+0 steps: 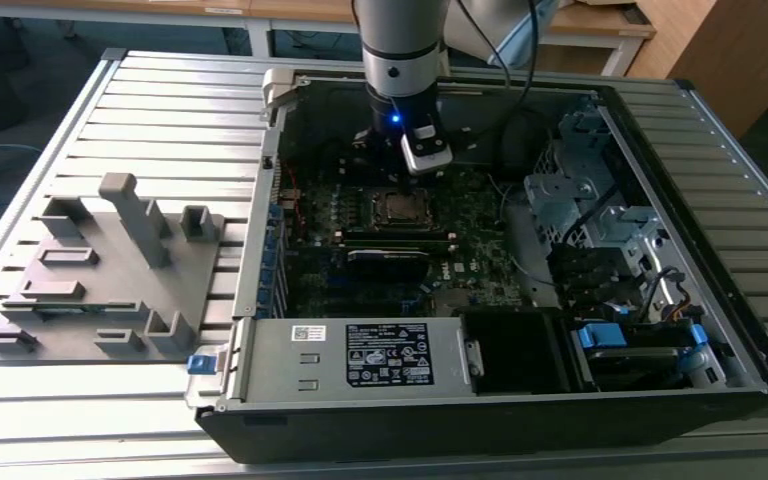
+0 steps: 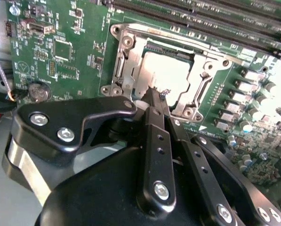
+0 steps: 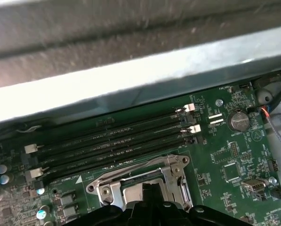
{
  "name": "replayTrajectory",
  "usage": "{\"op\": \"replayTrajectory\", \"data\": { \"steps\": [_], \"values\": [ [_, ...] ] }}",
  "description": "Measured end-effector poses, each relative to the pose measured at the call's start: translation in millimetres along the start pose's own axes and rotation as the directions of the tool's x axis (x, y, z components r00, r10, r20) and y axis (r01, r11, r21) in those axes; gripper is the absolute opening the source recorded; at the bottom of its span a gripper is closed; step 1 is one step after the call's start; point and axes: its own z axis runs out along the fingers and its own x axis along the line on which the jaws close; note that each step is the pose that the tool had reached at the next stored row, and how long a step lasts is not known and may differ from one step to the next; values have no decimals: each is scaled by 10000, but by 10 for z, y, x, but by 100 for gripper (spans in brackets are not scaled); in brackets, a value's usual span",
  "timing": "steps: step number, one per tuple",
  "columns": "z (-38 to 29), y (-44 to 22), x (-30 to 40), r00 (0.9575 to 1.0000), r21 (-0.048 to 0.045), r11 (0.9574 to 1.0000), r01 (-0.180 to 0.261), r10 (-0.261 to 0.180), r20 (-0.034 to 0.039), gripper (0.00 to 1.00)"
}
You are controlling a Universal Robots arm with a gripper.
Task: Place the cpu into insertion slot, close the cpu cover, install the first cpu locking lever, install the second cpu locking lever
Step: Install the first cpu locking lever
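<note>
Claw (image 2: 155, 96) fingers together over cpu cover (image 2: 131, 61), cpu (image 2: 166, 75) lying flat in insertion slot (image 2: 196, 96)

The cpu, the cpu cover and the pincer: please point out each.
cpu (image 2: 166, 75), second wrist view, its silvery top.
cpu cover (image 2: 131, 61), second wrist view, its frame edge.
pincer (image 2: 156, 94), second wrist view, its tips.

Silvery cpu (image 2: 166, 75) seated under cpu cover (image 2: 131, 63)
</note>
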Motion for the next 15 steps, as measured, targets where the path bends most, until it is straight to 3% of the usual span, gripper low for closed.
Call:
{"op": "replayTrajectory", "data": {
  "steps": [3,8,9,11,13,15],
  "values": [
    [-47,4,-6,10000,12,10000,-3,3,-40,10],
    [-47,4,-8,10000,9,10000,-5,6,-79,10],
    [-46,5,-9,9999,30,10000,-7,8,-153,10],
    [-44,5,-12,9993,94,10000,-15,18,-378,10],
    [-45,5,-12,9991,111,9999,-16,21,-431,10],
    [-45,5,-12,9991,110,9999,-16,21,-432,10]
  ]
}}
